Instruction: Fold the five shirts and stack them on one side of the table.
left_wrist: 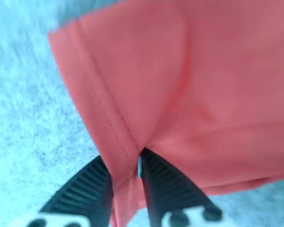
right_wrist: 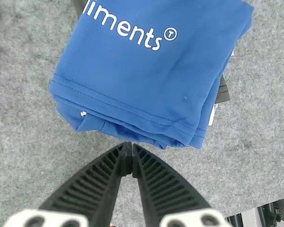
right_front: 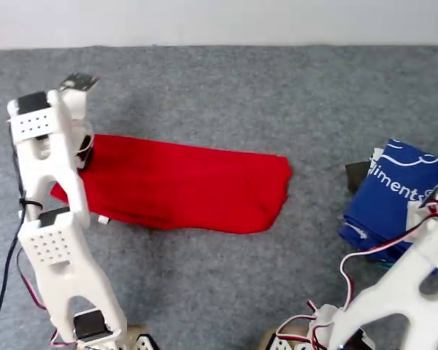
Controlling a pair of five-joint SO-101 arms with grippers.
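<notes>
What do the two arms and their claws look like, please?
Both arms are white plastic; the left arm bears grids of small holes. Red, white and black cables loop by the right arm. The left claw and right claw are black and ribbed, on white bases.

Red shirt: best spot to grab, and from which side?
Probably the stitched hem at the end of the red shirt where the left gripper is shut on it, coming in from that end. The shirt lies as a long flat strip, and the hem gives a firm edge to pinch.
</notes>
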